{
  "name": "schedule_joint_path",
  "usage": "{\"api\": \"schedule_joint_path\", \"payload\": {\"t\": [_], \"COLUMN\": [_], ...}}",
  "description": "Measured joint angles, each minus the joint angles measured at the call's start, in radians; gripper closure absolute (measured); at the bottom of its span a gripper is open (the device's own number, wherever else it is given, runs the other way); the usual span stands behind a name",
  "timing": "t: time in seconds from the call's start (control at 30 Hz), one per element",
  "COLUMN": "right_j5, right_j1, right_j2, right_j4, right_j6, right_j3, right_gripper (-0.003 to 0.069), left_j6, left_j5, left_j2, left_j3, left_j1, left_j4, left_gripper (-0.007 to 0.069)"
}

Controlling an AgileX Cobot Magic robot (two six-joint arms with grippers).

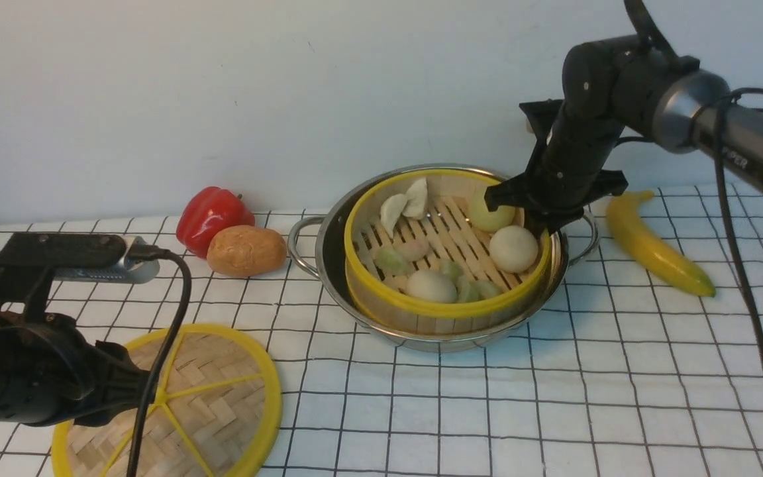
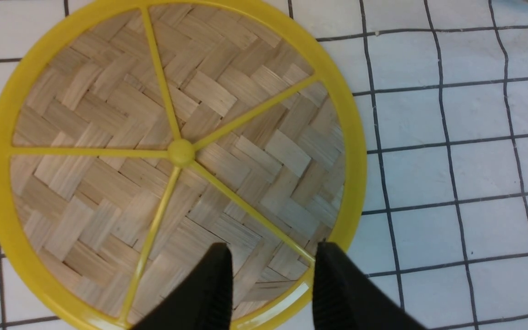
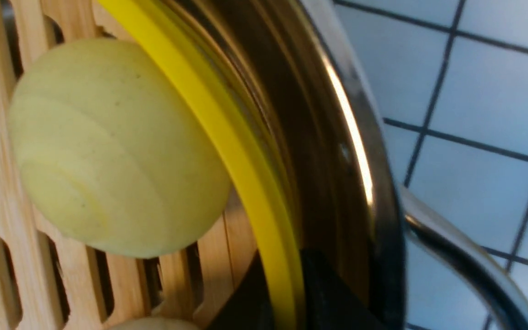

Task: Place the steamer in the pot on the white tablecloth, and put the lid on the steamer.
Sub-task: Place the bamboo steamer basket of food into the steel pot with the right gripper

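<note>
front view: the steamer (image 1: 421, 317) sits inside the pot (image 1: 328, 262) on the tablecloth (image 1: 554, 411). its wall stands above the pot's rim, and whether it lies flat i cannot tell. the right claw (image 1: 540, 222) is down at the steamer's far right rim. the steamer holds three pale buns (image 1: 512, 248) and several dumplings (image 1: 405, 202), all loose on the slats. the pot holds only the steamer. the lid (image 1: 222, 391) lies flat near the left front corner, well apart from the pot. a pepper (image 1: 212, 215), potato (image 1: 246, 250) and banana (image 1: 653, 248) lie around the pot.

left wrist view: the left claw (image 2: 271, 256) is released. its jaws stand apart over the near edge of the lid, with nothing pinched.

right wrist view: the right claw (image 3: 287, 284) is clenched on the steamer's yellow rim, one finger inside and one in the gap to the pot wall. a bun rests just beside it.

the step looks like setting the steamer down. best to lower it level, open only once it rests, then lift straight up so the outer finger clears the pot and the bun is not nudged.
</note>
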Motion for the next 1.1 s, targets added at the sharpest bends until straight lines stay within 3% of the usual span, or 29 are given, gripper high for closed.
{"api": "schedule_joint_path", "payload": {"t": [0.43,0.6,0.8,0.97,1.1], "right_j5": [-0.011,-0.011,-0.011,-0.012,-0.01], "right_j1": [0.001,0.001,0.001,0.002,0.003], "right_j2": [0.005,0.005,-0.001,-0.026,-0.06], "right_j4": [0.003,0.013,0.021,0.016,-0.035], "right_j6": [-0.001,-0.004,-0.008,-0.012,-0.023], "right_j3": [0.0,-0.003,-0.003,-0.003,-0.017], "right_gripper": [0.0593,0.0498,0.0298,0.0197,0.0169], "left_j6": [0.0,0.0,0.008,0.013,0.014], "left_j5": [0.0,0.0,-0.009,-0.024,-0.048], "left_j2": [0.0,0.0,0.0,0.001,0.021], "left_j3": [0.0,0.0,0.0,0.0,0.0], "left_j1": [0.0,0.0,0.0,0.0,0.0], "left_j4": [-0.001,-0.002,-0.022,-0.024,-0.025], "left_gripper": [0.0382,0.0382,0.0382,0.0382,0.0382]}}
